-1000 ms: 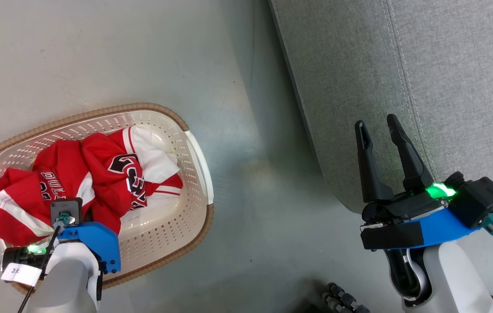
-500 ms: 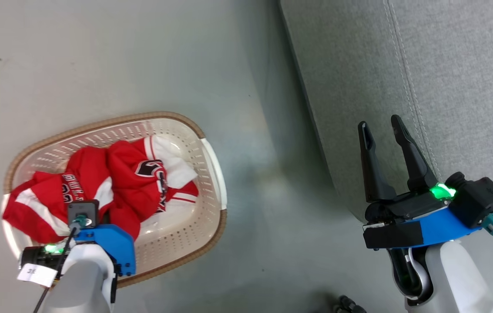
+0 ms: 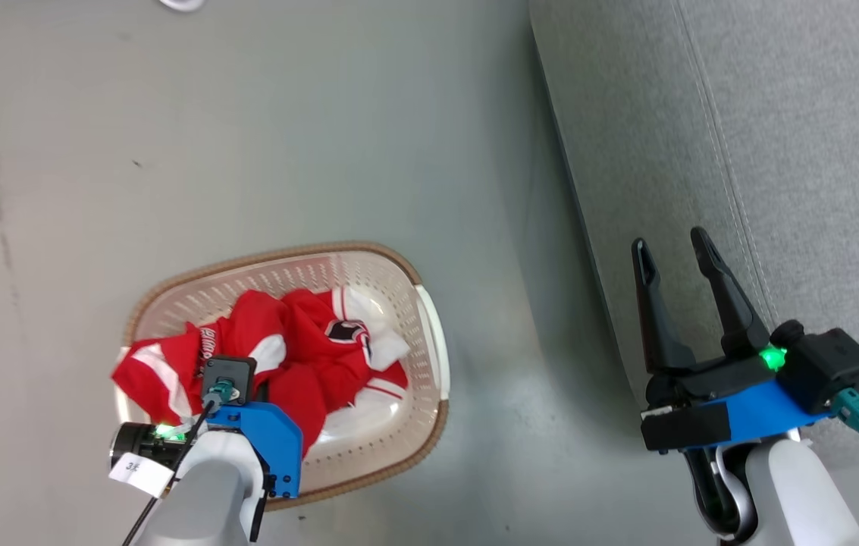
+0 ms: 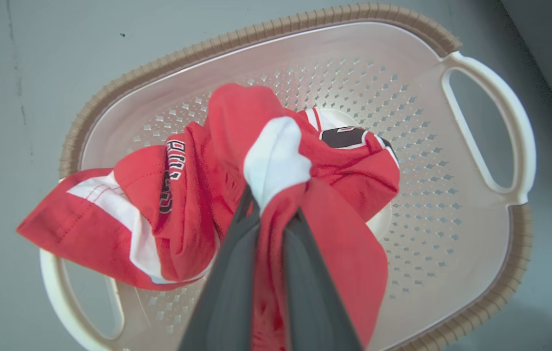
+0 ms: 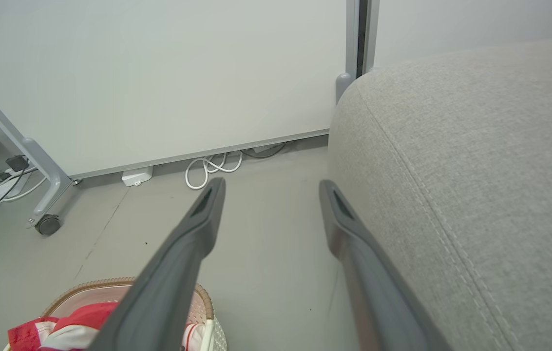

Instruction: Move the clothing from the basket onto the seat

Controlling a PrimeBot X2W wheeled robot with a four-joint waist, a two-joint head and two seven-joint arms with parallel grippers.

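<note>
Your left tool (image 4: 273,209) is pointing down into the basket (image 4: 451,243) with its two fingers nearly closed, pinching a fold of the clothing (image 4: 183,209). The red and white cloth is bunching up between them. The rest of the bundle is lying inside the basket, stretching along the basket's long axis, which in the head view is running roughly left to right. One striped end is draping over the rim at the handle farther from the seat (image 3: 778,152). The basket is sitting on the floor (image 3: 323,114), well apart from the seat. Your right tool (image 3: 668,241) is hanging wide open and holding nothing, its fingers pointing forward over the seat's rounded edge. Beyond it, white cables (image 5: 210,168) are lying along the foot of a pale wall panel.
</note>
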